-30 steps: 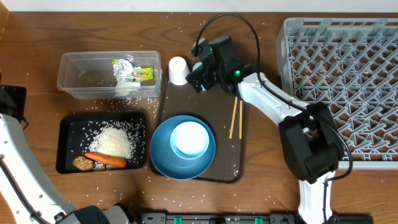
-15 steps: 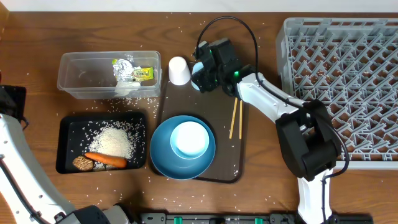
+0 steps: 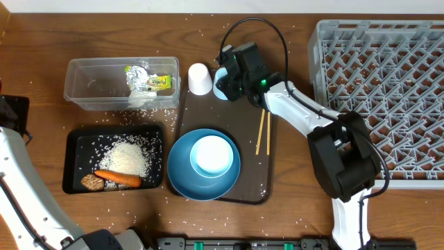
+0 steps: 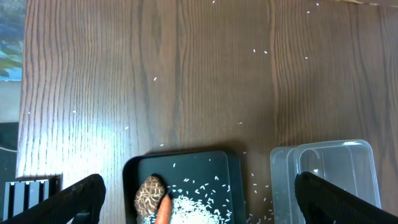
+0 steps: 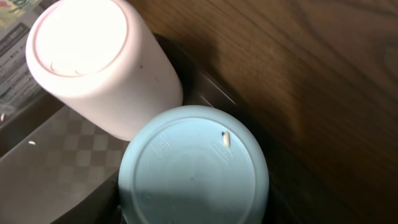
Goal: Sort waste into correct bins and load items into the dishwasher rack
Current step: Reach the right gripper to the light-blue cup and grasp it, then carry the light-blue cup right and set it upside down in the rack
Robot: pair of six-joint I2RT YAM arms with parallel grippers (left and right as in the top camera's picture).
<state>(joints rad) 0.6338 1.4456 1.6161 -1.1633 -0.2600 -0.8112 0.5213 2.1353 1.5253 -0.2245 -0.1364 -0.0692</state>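
No text reads clearly (the wrapper point(image 3: 148, 81) print is too small).

We enter this as a robotics test bench staged as a dish-clearing station. Evidence: a white-and-black right arm point(image 3: 298, 111) and left arm point(image 3: 15, 173), a loose black cable point(image 3: 258, 19), a wood-grain table point(image 3: 104, 35), a grey dishwasher rack point(image 3: 388, 90), and a clear tub point(image 3: 69, 87) and black tray point(image 3: 71, 167) holding waste.

Left arm point(image 3: 15, 163): far left of the rack point(image 3: 378, 97).
Left gripper point(image 4: 199, 202): jaws wide, empty.
Right arm point(image 3: 298, 111): stretched leftward from the rack.
Right gripper point(image 3: 224, 82): jaws closed on the light-blue cup.
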